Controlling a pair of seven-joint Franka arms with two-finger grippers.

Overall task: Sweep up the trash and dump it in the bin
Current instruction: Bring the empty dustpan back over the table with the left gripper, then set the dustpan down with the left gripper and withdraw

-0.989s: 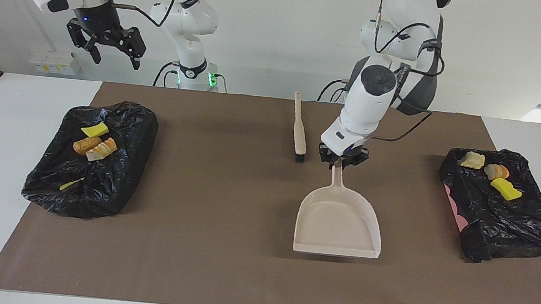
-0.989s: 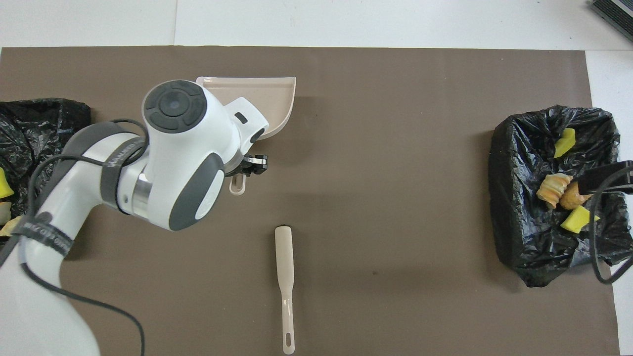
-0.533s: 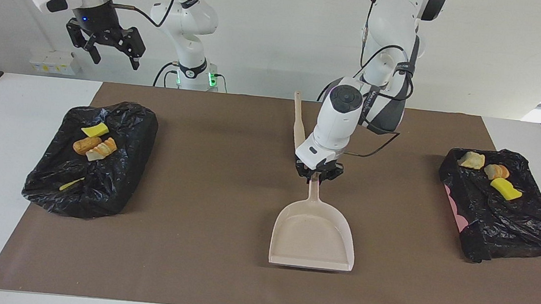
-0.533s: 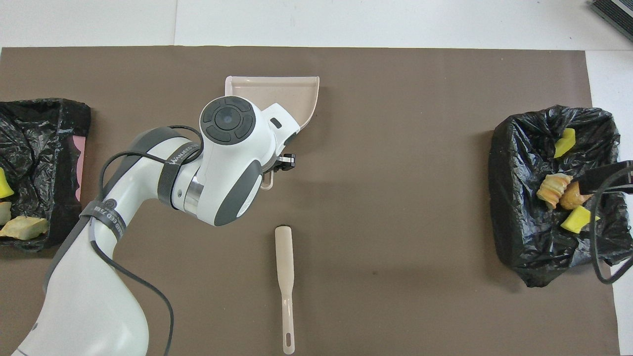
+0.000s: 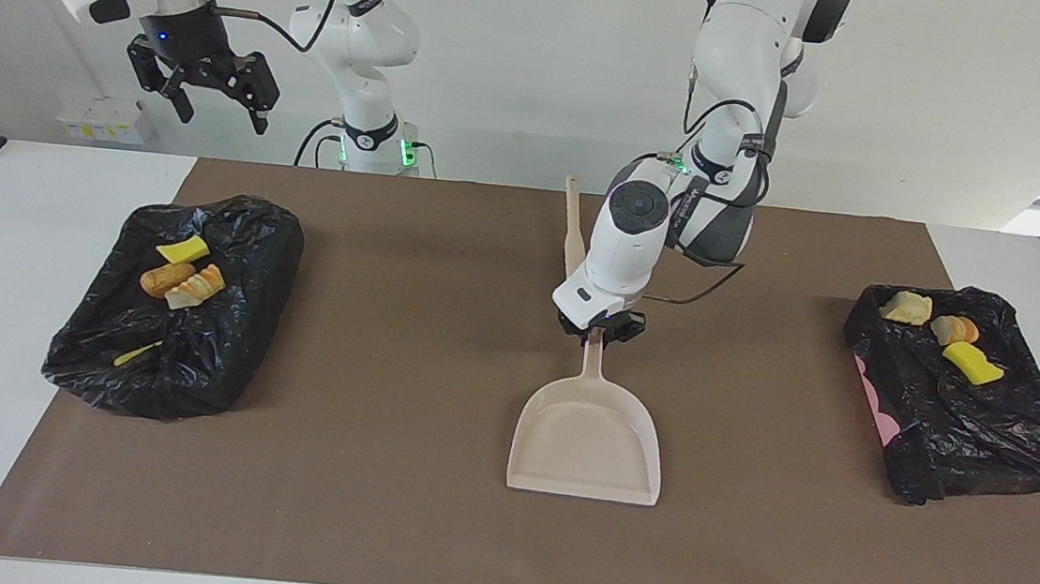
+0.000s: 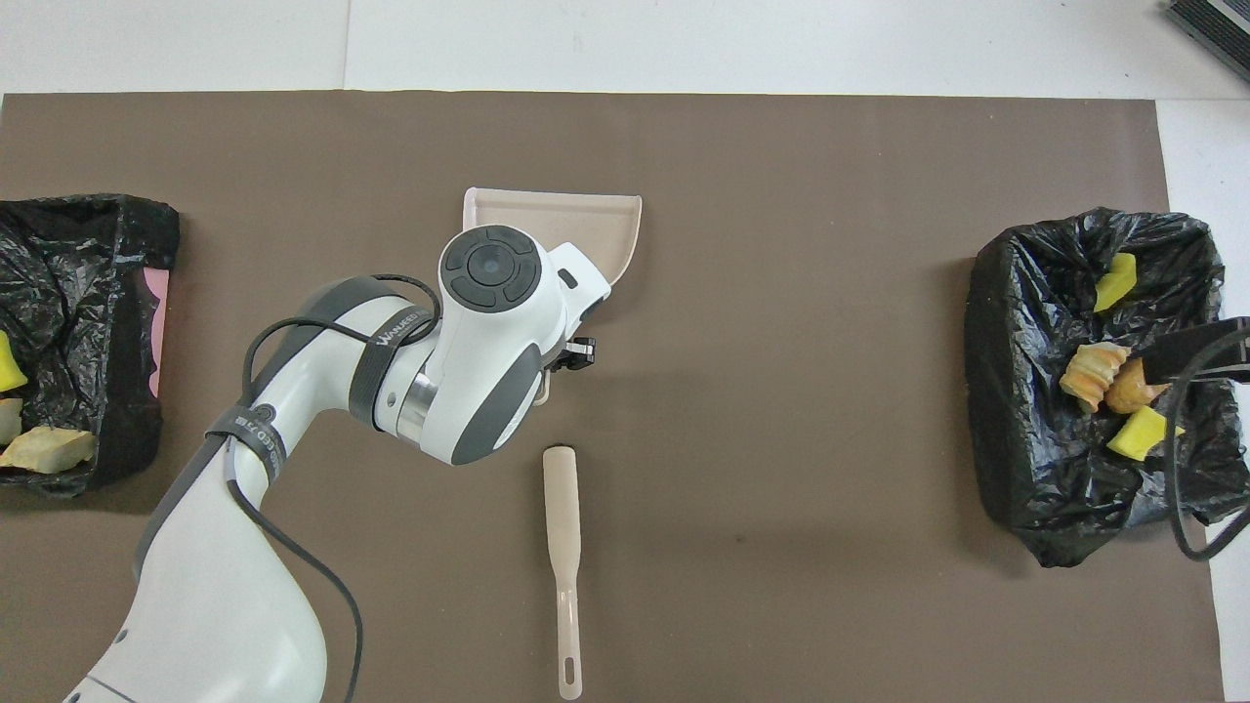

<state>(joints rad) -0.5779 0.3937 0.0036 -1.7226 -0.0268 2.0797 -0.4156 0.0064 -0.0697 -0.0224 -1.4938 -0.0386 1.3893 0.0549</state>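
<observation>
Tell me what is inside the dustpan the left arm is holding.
Nothing shows in the dustpan: its pan is bare in the facing view. From overhead, the left arm covers the handle end of the pan. The left claw grips its handle.

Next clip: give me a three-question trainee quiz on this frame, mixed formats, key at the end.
1. True or false: the dustpan has trash lying in it.
2. Which gripper is on the dustpan's handle: A) left gripper, B) right gripper?
3. Fill in: the brush lies on the brown mat, ______ to the robots than the dustpan.

Key
1. False: the pan is bare. The trash lies on the two black bin bags, one at the right arm's end and one at the left arm's end.
2. A; the right gripper waits open, up in the air by the bag at its own end.
3. nearer
</observation>
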